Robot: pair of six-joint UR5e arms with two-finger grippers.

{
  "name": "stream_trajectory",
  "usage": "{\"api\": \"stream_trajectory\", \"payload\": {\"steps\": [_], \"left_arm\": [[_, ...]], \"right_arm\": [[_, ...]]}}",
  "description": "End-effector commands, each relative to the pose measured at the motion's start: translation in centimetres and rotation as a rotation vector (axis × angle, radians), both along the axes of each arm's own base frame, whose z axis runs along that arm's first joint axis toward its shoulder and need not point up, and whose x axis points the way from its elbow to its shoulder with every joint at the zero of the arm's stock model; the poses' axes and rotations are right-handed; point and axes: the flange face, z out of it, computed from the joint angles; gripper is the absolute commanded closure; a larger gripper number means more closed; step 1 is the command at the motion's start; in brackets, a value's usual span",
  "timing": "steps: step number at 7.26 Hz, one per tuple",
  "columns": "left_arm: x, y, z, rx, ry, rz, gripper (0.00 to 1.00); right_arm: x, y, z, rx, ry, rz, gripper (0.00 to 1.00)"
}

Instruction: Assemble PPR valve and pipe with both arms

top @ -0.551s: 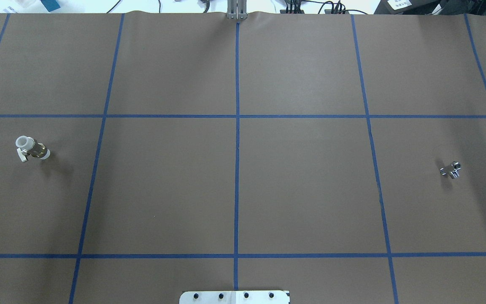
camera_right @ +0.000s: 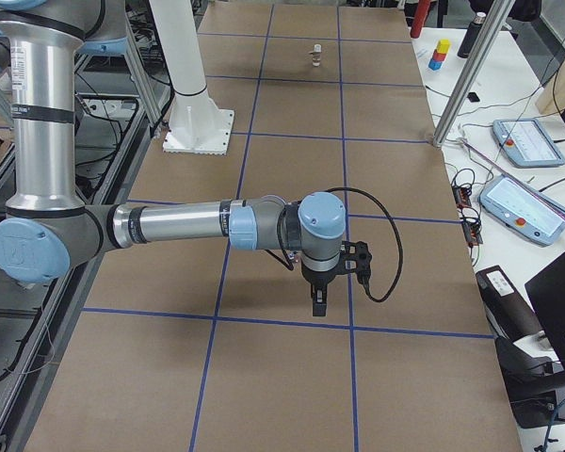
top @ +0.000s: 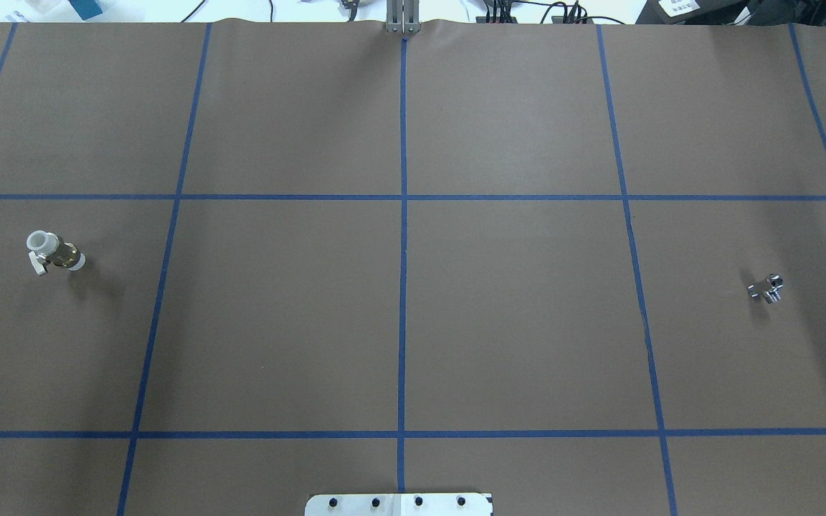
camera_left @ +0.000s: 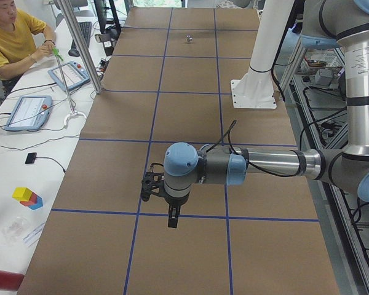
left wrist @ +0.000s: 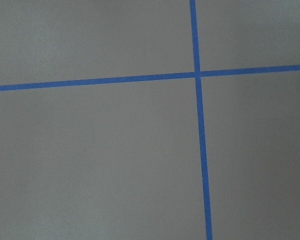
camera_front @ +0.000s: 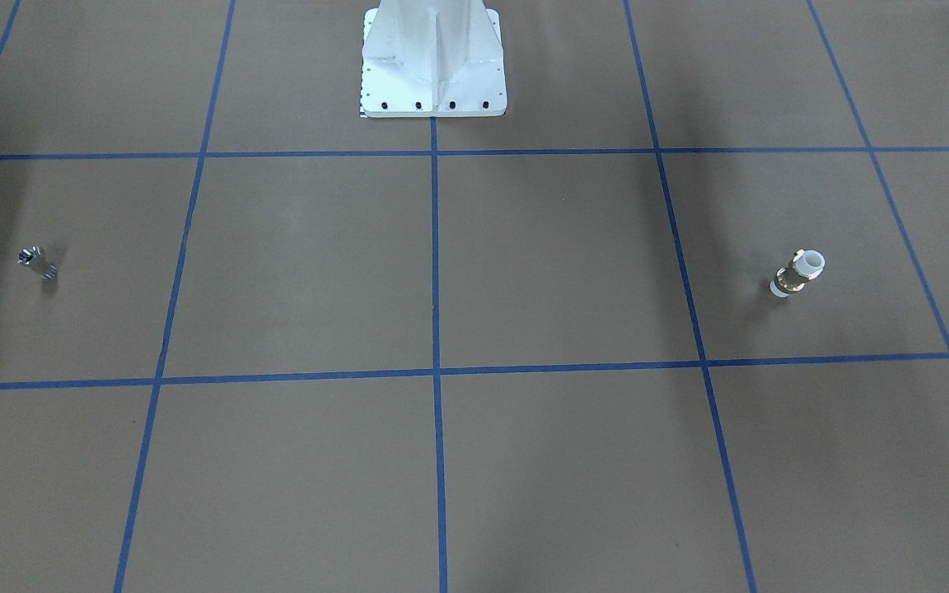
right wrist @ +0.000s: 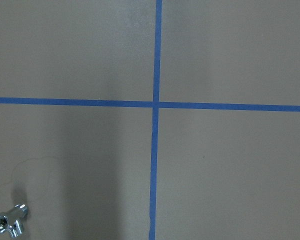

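Toward the left edge of the tabletop [top: 513, 322], find the valve [top: 55, 253] standing upright, white ends out and brass band in the middle. Toward the right edge, well apart from it, find the pipe [top: 766, 288], also standing upright and touched by nothing. Probably laid out this way to give each side of the robot its own piece to fetch.

Look to the side views for the left end effector [camera_left: 172, 218] and the right end effector [camera_right: 319, 303], each hung fingers-down above bare tabletop near a crossing of the blue tape lines [top: 403, 287]. Cannot tell from there how wide either stands. Clearly neither piece in grasp, with valve and pipe down on the tabletop. Reads as a ready pose, held high to survey from the wrists. Can spot the pipe in the lower left corner of the right wrist view, and only tape in the left. Judging by this, no step begun yet: reach, grasp, then bring together.
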Motion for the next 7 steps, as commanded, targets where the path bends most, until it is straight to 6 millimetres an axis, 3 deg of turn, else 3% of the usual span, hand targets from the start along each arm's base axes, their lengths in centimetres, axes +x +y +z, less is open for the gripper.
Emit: {"api": "stream_trajectory", "payload": {"steps": [1, 3, 5, 7], "left_arm": [[0.3, -0.3, -2.3, 0.049, 0.012, 0.006, 0.0], [0.3, -0.8, -2.9, 0.063, 0.01, 0.006, 0.0], [2.4, -3.2, -4.4, 0.094, 0.012, 0.053, 0.0], [2.6, -3.4, -3.9, 0.1, 0.022, 0.061, 0.0]], "right_arm": [[0.0, 0.0, 0.0, 0.0, 0.0, 0.0, 0.0], [-0.2, 0.0, 0.2, -0.004, -0.002, -0.005, 0.0], [-0.2, 0.0, 0.0, -0.001, -0.002, -0.005, 0.0], [-0.2, 0.0, 0.0, -0.001, -0.003, -0.005, 0.0]]}}
